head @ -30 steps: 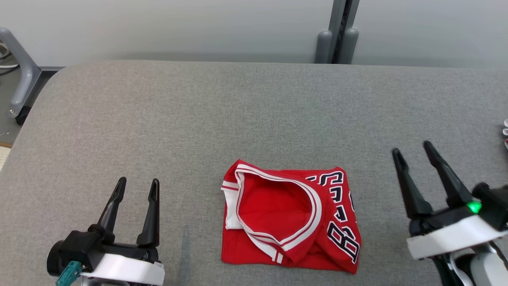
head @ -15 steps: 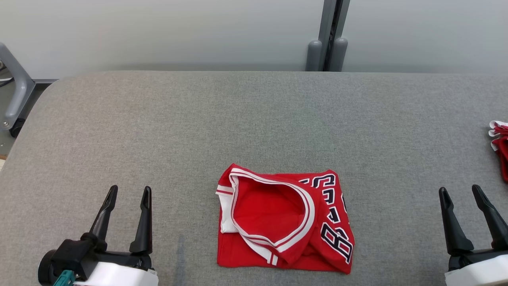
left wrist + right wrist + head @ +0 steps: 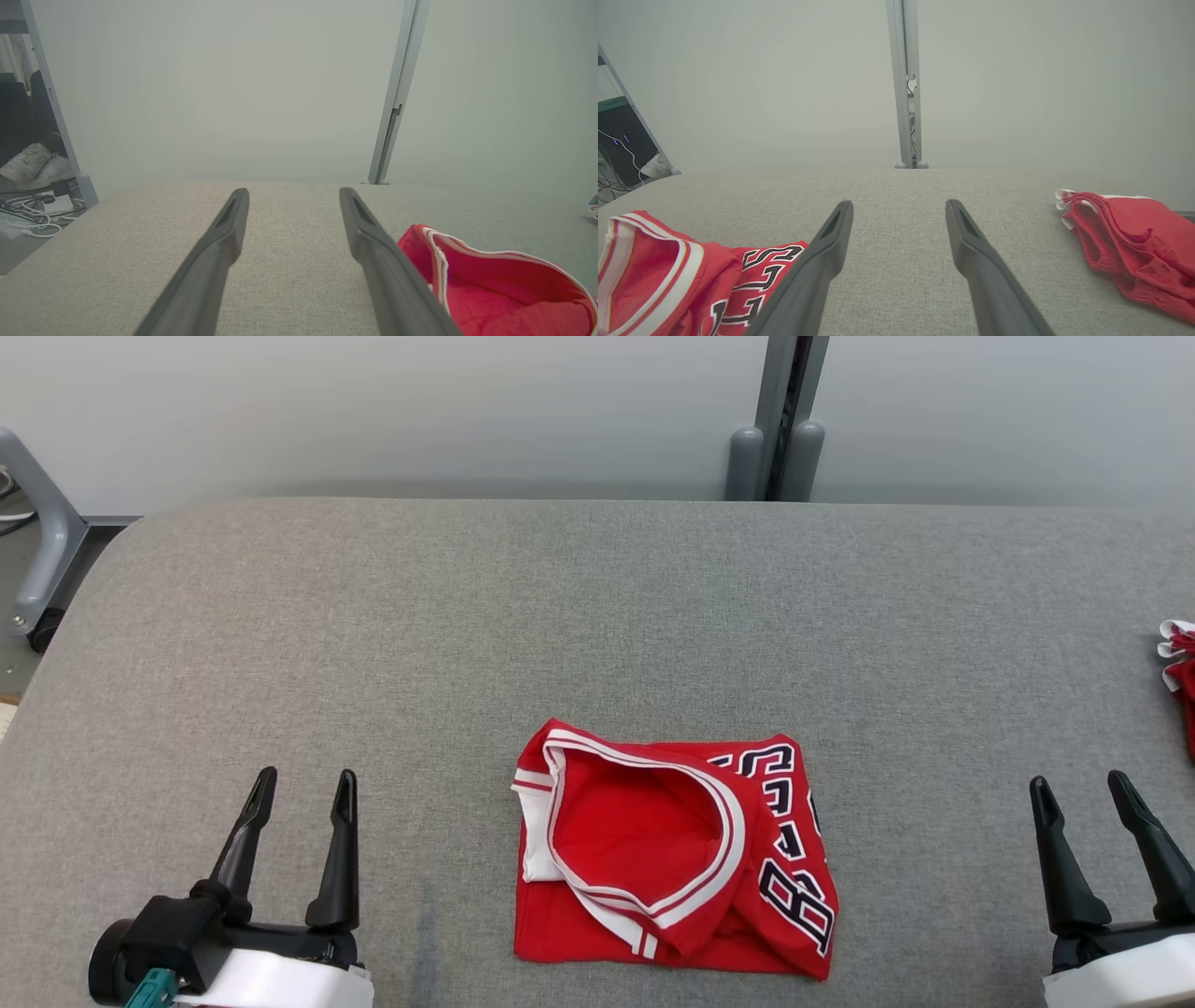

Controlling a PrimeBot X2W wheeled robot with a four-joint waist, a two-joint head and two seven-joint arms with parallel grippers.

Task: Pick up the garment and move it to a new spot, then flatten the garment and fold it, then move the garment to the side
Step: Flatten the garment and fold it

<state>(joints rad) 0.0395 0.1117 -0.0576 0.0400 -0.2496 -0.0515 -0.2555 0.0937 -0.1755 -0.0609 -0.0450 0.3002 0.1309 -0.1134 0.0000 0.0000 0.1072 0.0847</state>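
Over the last second the right tool (image 3: pixel 1077 782) has pulled back from a raised, tilted pose nearer the jersey (image 3: pixel 672 859) to the lower right corner of the head view, where it now stands upright. The left tool (image 3: pixel 306 777) has sunk only a little at the lower left. The whole head picture has also slid slightly, so part of that shift comes from the camera. In the last half second almost nothing has altered. Both tools have their fingers spread wide and hold nothing. The jersey lies as a loose, partly folded bundle at the middle of the grey desk (image 3: pixel 597 616), toward the near edge, between the two tools and well apart from each. Its white-trimmed collar opening faces up and dark lettering runs down its right part. With the folding still unfinished and the arms drawn back, the next step looks like flattening and folding the jersey before carrying it to the side. The top layer near the collar bulges loosely, so it still needs flattening. A second red garment (image 3: pixel 1181 663) sits bunched at the right edge of the desk, well apart from the jersey, and takes up room there if that side is chosen. The left part of the desk is bare cloth. Nothing lies between either tool and the jersey. Behind the desk stand a grey post (image 3: pixel 775 420) and, at far left, a metal frame (image 3: pixel 37 541).
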